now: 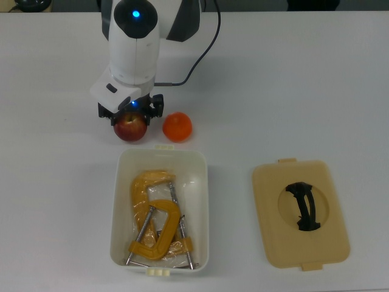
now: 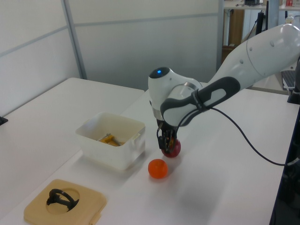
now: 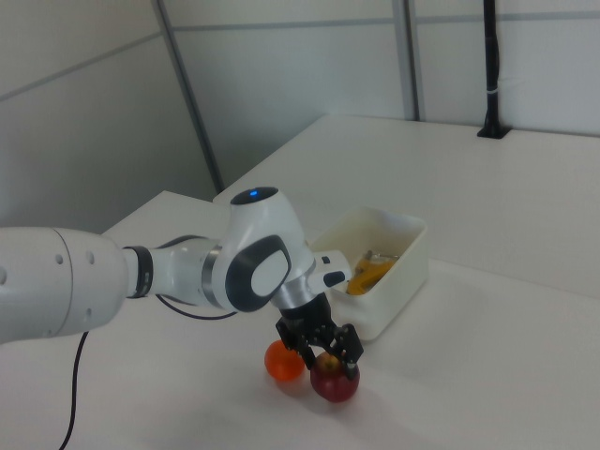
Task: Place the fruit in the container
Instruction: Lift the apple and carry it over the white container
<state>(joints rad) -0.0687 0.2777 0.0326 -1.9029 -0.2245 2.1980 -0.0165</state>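
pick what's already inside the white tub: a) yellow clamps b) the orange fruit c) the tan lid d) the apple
a: the yellow clamps lie inside the tub, while the apple and the orange fruit sit on the table outside it, and the lid lies apart on the table.
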